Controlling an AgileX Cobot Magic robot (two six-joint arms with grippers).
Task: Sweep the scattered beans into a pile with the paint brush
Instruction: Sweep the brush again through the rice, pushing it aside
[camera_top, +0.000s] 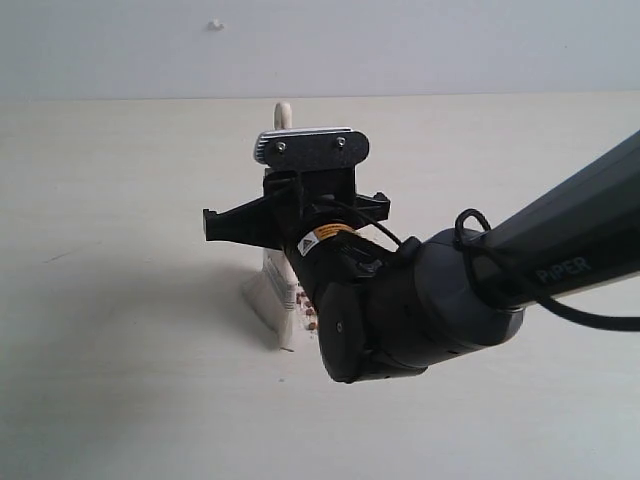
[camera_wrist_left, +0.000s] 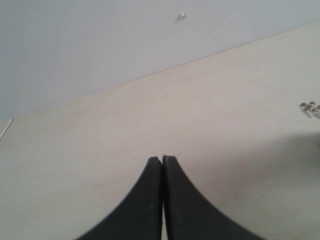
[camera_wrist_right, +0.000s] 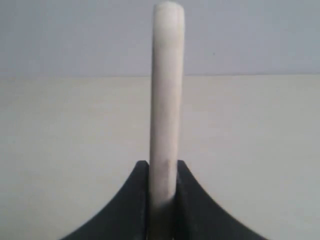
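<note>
In right pincer (camera_wrist_right: 163, 167), brush (camera_top: 272, 308) gripped by handle, near upright, bristles on table (camera_top: 120, 380) beside beans (camera_top: 311, 320). Empty left pincer (camera_wrist_left: 162, 159) clenched. Judged light: stiff handle, soft bristles; hold best taken on handle.

Paint brush (camera_top: 271, 300) upright, seemingly against beans (camera_top: 309, 318)

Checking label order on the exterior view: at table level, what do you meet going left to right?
paint brush → beans → right arm's wrist joint → forearm marked PIPER. The camera mount overlaps the brush, so it is left out.
</note>
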